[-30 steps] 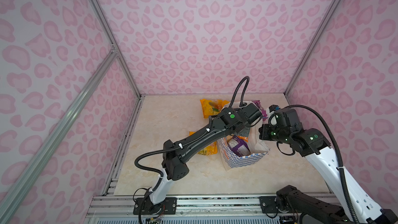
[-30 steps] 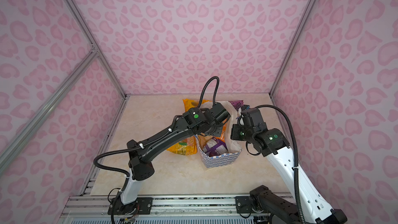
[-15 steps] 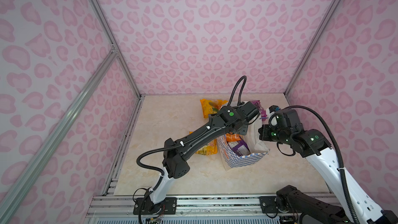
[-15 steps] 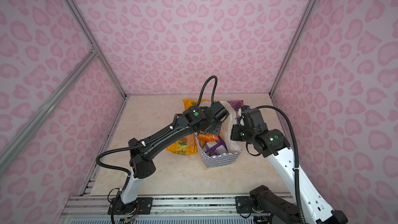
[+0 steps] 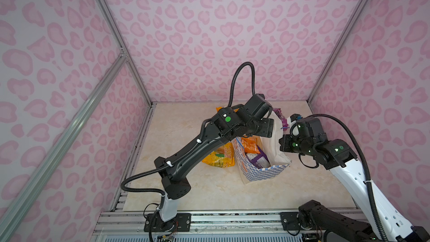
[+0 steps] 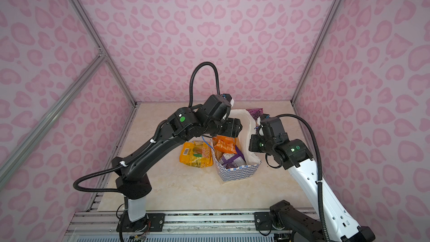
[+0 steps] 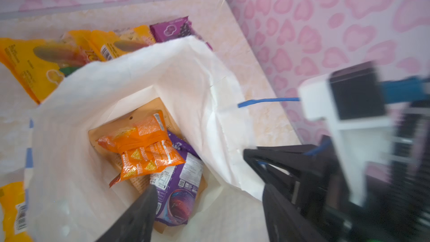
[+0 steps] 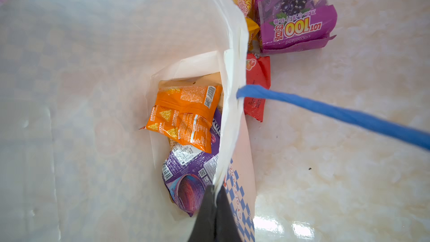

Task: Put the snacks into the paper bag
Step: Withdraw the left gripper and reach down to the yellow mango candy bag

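Right hand (image 8: 215,193) pinches white checkered paper bag (image 8: 111,50), seemingly creased.

Red packet (image 8: 257,71) half behind the paper bag (image 8: 232,66) wall.

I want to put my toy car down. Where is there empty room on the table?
The table is bare in front of the paper bag, up to the metal rail, and between the left wall and the yellow packet. Behind the bag it is crowded: yellow packets, a purple packet and a red packet lie close together.
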`<state>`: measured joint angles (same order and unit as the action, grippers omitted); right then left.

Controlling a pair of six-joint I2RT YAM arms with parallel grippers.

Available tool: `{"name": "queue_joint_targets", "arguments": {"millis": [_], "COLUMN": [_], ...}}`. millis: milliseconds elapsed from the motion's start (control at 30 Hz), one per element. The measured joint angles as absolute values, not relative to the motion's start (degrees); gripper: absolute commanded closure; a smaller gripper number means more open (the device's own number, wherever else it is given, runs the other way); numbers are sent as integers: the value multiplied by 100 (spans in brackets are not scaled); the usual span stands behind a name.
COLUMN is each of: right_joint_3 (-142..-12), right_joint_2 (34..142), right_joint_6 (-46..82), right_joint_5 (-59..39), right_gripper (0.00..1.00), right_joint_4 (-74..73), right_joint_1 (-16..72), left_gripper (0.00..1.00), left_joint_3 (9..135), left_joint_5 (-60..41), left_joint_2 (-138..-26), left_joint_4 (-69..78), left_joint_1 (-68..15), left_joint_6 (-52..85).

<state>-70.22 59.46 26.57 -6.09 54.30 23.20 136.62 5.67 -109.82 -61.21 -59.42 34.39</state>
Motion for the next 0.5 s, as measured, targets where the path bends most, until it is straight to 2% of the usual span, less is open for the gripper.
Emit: {"name": "queue_joint_targets", "arguments": {"millis": [267, 500], "right_joint_3": [-7022, -7022], "right_joint_2": [5944, 5951], "right_joint_6": [2657, 2657], "right_joint_5": [-609, -604], "right_gripper": [100, 100], "right_joint_4": [5433, 5433], "right_joint_1": [2324, 2324], "left_gripper": [20, 5], "left_joint_3": [13275, 11762], "left_joint_5": [244, 812], "left_joint_2": [-9747, -8219], "left_joint_4": [-5461, -4906], "left_joint_1": [-5942, -5789], "left_joint_6": [3076, 2888]}}
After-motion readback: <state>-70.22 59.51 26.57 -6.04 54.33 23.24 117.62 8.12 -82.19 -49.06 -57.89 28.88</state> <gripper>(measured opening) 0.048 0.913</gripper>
